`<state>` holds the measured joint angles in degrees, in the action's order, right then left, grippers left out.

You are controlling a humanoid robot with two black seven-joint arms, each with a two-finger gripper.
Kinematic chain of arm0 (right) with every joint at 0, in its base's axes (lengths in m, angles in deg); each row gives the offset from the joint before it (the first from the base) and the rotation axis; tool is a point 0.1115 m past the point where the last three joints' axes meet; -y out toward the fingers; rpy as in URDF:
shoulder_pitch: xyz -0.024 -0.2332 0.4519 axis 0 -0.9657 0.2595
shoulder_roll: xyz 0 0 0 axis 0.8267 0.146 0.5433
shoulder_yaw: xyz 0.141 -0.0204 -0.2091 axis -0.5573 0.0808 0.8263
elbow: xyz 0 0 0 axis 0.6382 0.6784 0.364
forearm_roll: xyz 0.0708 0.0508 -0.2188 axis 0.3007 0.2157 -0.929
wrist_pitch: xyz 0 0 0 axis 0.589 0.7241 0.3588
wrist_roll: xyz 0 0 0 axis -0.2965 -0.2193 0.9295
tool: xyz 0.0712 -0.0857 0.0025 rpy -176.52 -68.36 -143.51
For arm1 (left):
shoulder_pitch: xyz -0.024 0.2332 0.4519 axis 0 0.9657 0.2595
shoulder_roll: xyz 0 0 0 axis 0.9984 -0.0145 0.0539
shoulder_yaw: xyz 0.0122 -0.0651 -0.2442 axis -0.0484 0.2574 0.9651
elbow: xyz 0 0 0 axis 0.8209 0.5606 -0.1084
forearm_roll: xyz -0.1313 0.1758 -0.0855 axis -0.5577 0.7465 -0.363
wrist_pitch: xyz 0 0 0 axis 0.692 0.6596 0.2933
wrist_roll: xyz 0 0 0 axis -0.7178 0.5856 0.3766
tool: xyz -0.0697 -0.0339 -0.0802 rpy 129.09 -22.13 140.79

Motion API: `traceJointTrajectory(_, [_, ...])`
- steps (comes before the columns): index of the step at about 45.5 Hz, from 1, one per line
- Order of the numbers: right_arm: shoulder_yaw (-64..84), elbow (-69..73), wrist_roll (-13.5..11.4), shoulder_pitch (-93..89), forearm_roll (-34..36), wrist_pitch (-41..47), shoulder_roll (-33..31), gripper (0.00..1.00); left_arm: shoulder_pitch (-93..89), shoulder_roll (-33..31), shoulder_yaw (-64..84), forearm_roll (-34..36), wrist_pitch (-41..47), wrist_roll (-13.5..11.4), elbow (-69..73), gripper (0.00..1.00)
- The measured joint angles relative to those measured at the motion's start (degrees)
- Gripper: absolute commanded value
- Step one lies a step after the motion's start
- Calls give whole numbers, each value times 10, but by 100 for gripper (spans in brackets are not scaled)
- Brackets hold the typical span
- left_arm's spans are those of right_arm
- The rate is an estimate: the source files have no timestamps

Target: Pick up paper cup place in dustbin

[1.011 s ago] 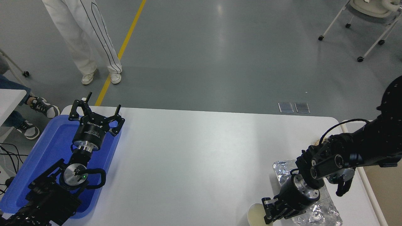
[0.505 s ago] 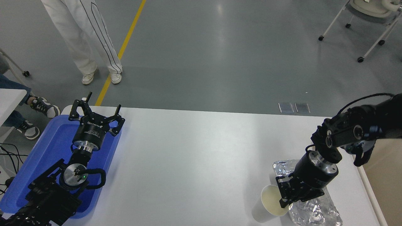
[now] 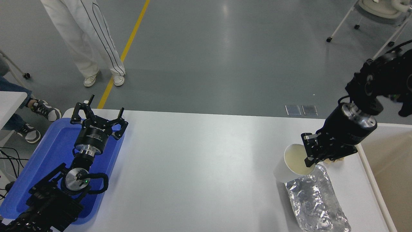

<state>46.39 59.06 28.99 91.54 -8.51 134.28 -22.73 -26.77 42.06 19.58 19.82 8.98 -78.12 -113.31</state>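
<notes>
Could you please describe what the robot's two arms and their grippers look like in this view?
Both arms are black. The left gripper has slim black linkage fingers on a black cylindrical body with white lettering, above a silver metal ring; a black cable loops beside a round silver joint with a green light. The right gripper is a blocky black claw on a black cylinder with a silver collar and thin black cable.

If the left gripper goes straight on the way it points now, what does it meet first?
Probably nothing on the table: the left gripper, open over the blue tray, points toward the table's far edge; beyond is floor. Depth is unclear.
</notes>
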Motion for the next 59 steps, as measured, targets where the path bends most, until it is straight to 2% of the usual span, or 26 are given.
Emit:
traceJointTrajectory(24, [15, 2, 0, 73, -46, 4, -2, 0, 0, 0, 0, 0, 0, 0, 0, 100])
traceJointTrajectory(59, [29, -2, 0, 76, -51, 4, -11, 0, 0, 0, 0, 0, 0, 0, 0, 100])
